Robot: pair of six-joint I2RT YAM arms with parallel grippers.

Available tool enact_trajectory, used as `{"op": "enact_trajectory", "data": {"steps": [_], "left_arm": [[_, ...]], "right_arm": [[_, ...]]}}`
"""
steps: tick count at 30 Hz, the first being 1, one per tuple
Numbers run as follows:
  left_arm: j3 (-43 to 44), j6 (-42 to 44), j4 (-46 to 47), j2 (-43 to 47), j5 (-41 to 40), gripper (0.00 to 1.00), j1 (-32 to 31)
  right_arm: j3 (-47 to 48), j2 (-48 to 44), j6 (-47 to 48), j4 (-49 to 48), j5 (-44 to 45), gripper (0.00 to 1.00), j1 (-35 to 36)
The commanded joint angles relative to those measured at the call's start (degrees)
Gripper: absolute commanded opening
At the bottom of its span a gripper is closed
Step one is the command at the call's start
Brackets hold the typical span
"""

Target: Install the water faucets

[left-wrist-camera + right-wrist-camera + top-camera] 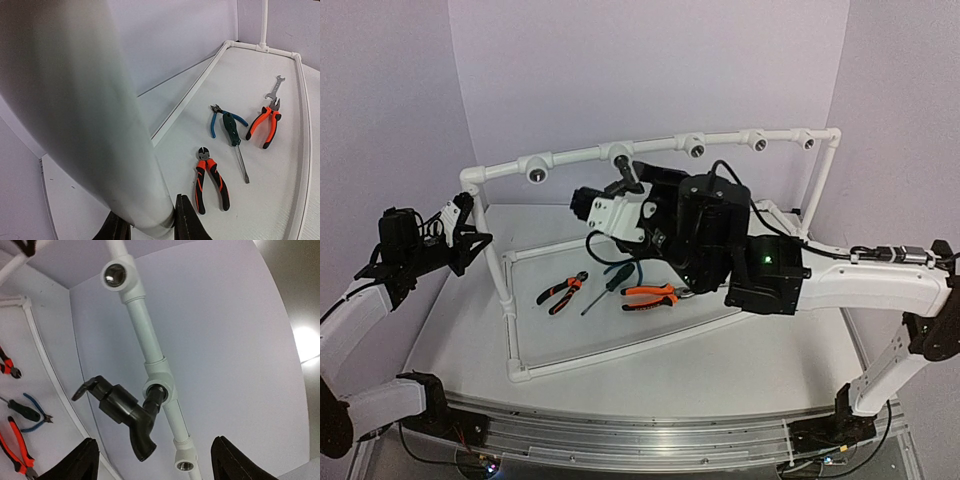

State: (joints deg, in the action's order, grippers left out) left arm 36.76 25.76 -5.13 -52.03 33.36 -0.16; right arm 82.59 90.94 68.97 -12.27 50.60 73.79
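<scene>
The black water faucet point(125, 407) sits with its threaded end in a round socket point(161, 386) of the white pipe rail, lever up left, spout down. It also shows in the top view point(624, 180) under the rail's second fitting from the left. My right gripper point(155, 439) is open wide and empty; the faucet hangs between and beyond its fingers point(82, 460), untouched. My left gripper point(150, 225) is shut on the frame's white upright pipe point(95, 115), at the frame's left corner in the top view point(478, 238).
Empty sockets point(115, 275) line the rail point(757, 142). Inside the white floor frame point(620, 350) lie orange-and-black pliers point(212, 182), a green screwdriver point(232, 131), blue-handled cutters point(216, 120), larger orange pliers point(264, 126) and a spanner point(274, 87). Purple walls close in behind.
</scene>
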Motion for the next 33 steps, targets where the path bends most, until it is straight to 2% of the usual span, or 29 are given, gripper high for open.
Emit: {"op": "enact_trajectory", "data": {"steps": [1, 5, 19, 24, 33], "left_arm": [[-4.2, 12.1, -20.6, -2.8, 3.6, 0.0, -2.0], [-4.1, 12.5, -20.7, -2.9, 3.7, 0.0, -2.0], [-3.9, 12.2, -21.0, -2.7, 3.9, 0.0, -2.0], [-3.9, 12.1, -20.7, -2.7, 4.1, 0.0, -2.0], [-4.1, 11.9, -20.9, -2.5, 4.0, 0.0, -2.0]], "right_arm": [[2.4, 2.5, 23.2, 2.7, -1.1, 0.75, -0.6], [5.7, 5.5, 27.8, 8.0, -1.3, 0.7, -2.4], [11.9, 11.4, 32.5, 8.9, -1.4, 0.57, -6.3], [13.2, 12.7, 32.6, 8.9, -1.6, 0.47, -6.8], [14.0, 13.8, 30.8, 5.2, -1.2, 0.21, -7.2]]}}
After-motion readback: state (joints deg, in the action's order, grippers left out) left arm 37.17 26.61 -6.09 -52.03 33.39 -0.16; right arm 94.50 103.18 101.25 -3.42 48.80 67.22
